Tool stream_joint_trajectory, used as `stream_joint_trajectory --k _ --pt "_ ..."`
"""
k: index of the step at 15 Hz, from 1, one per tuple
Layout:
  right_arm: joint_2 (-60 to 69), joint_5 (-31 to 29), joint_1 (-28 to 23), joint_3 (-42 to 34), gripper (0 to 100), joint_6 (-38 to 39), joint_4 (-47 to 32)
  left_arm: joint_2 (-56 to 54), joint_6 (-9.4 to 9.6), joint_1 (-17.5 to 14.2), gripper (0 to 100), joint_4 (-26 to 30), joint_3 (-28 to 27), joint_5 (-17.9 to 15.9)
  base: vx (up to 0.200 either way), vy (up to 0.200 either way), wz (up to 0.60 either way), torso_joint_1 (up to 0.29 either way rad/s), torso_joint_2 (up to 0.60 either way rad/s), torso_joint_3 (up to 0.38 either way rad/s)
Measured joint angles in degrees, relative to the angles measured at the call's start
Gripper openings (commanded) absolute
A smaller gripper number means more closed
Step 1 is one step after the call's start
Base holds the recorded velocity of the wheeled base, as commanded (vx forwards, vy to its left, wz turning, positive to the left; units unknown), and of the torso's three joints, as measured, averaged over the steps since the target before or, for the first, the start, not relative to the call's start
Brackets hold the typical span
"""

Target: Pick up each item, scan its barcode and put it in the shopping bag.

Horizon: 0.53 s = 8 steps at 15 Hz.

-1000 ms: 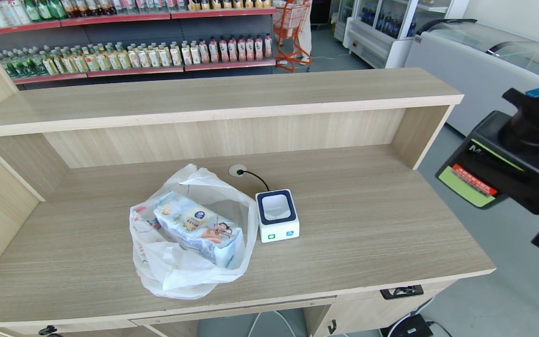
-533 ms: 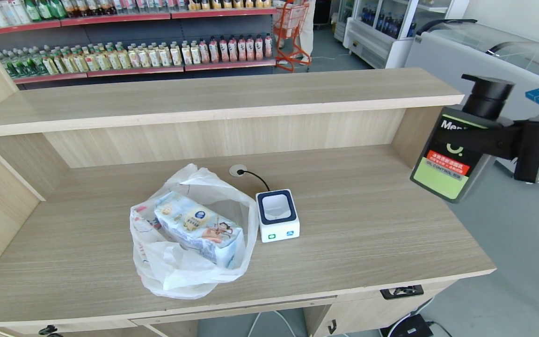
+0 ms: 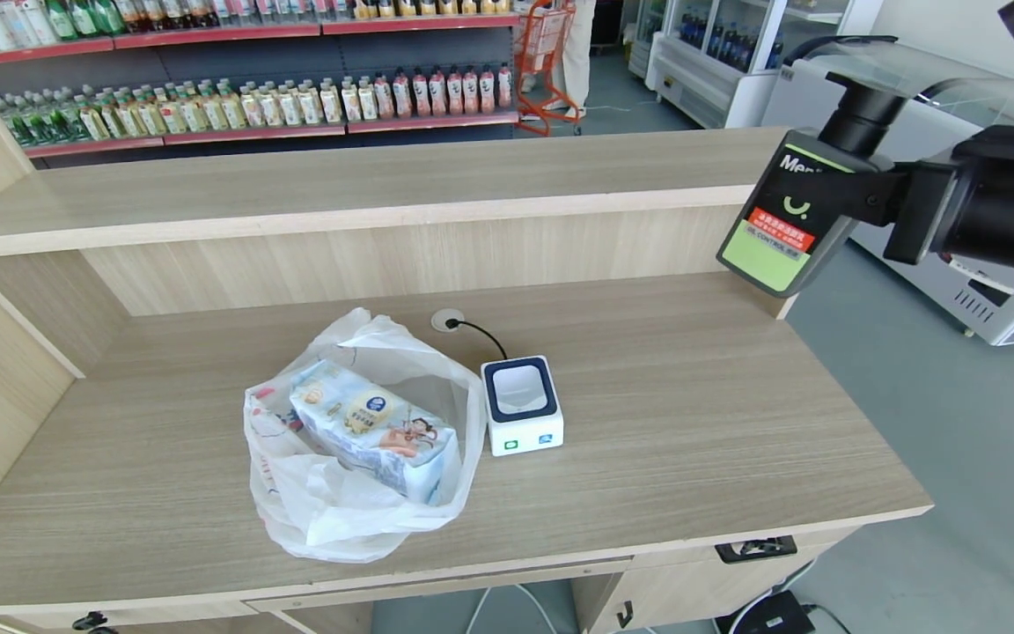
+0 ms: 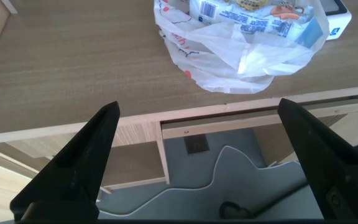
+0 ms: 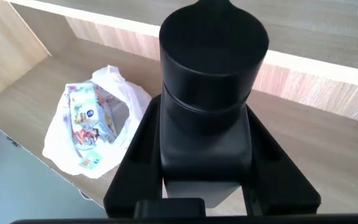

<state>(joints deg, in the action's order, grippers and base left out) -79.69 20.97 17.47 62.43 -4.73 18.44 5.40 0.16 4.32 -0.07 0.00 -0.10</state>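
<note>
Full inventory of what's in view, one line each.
bottle: 1, black with green label, in the air at the counter's right end
shopping bag: 1, white, open, mid-counter
pack: 1, pale blue printed, inside the shopping bag
scanner: 1, white with dark frame, right of the shopping bag
counter: 1, light wood
shelf bottles: many, mixed colours, background shelves
left gripper: 1, fingers open, by the counter's front edge
right gripper: 1, fingers shut on the bottle

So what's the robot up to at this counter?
It is working a shop checkout. Its right gripper holds a black bottle with a green label in the air at the right end of the counter, away from the barcode scanner. Beside the scanner lies a plastic shopping bag with a printed pack inside. The left gripper hangs open near the counter's front edge.
</note>
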Motion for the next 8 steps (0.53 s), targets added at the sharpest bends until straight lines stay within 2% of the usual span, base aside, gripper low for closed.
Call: stream_joint_trajectory --k 1,8 --pt "-0.2 2.5 -0.7 -0.3 0 -0.2 0.8 0.0 0.02 0.0 100 0.0 0.0 0.0 0.000 0.000 0.00 0.000 0.00 0.000" --pt "-1.7 8.5 -2.1 -0.9 0 -1.7 3.3 0.0 0.02 0.0 100 0.0 0.0 0.0 0.000 0.000 0.00 0.000 0.00 0.000"
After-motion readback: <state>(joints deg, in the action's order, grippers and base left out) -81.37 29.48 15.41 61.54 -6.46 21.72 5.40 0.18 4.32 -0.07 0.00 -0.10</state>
